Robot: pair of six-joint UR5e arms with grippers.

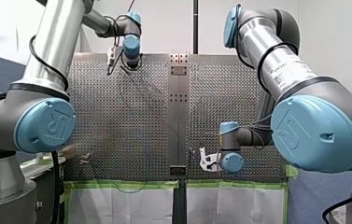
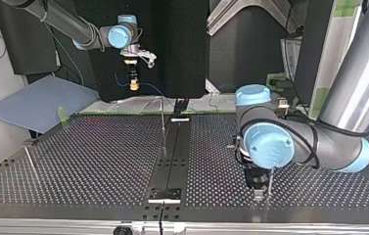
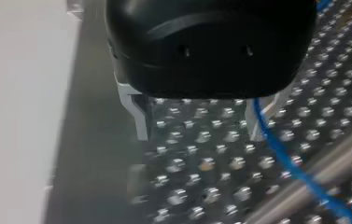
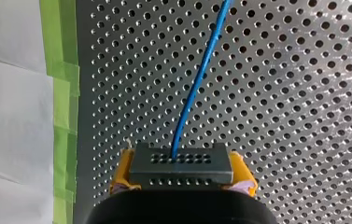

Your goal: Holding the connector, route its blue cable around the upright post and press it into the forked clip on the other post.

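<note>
Perforated metal is what you see across the whole table (image 2: 99, 161), split down the middle by a plain dark strip (image 2: 172, 152). Green tape (image 4: 59, 70) runs along one edge, with a white sheet (image 4: 10, 116) beyond it. In the top view a black panel (image 2: 172, 44) stands behind the far edge, and a blue-grey board (image 2: 35, 100) lies at that view's left.

You have the right gripper (image 4: 183, 173) clamped on the grey connector (image 4: 178, 161), its yellow pads (image 4: 122, 170) pressed against both sides. The blue cable (image 4: 197, 88) leaves the connector's face and runs ahead over the holes. In the top view this gripper hangs well above the table's far edge, and the cable there is too thin for you to follow.

The left gripper (image 3: 201, 121) sits low over the table with its metal fingers (image 3: 142, 119) spread apart and nothing between them. The cable passes just beside one finger and crosses a blurred metal bar (image 3: 313, 177); you cannot tell whether they touch.

A thin upright post (image 2: 163, 127) stands on the middle strip, and a slimmer rod (image 2: 30, 164) stands near the top view's left edge. The left arm's wrist hides much of its own gripper in the top view, and you cannot make out a forked clip on any post.
</note>
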